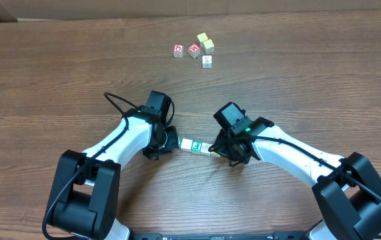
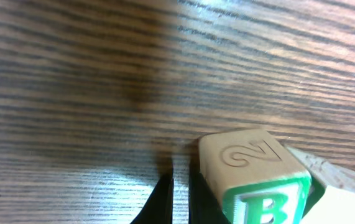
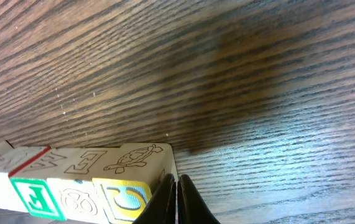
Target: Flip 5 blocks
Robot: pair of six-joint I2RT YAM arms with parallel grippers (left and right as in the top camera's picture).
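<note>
Since the blocks (image 1: pixel 195 145) seemingly flip together, closed left gripper (image 1: pixel 175 141) presses their row's nine o'clock end — closed right gripper (image 1: pixel 213 149), three o'clock.

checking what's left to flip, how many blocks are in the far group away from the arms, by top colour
red-printed blocks: 2
yellow blocks: 2
pale block: 1
total: 5
</note>
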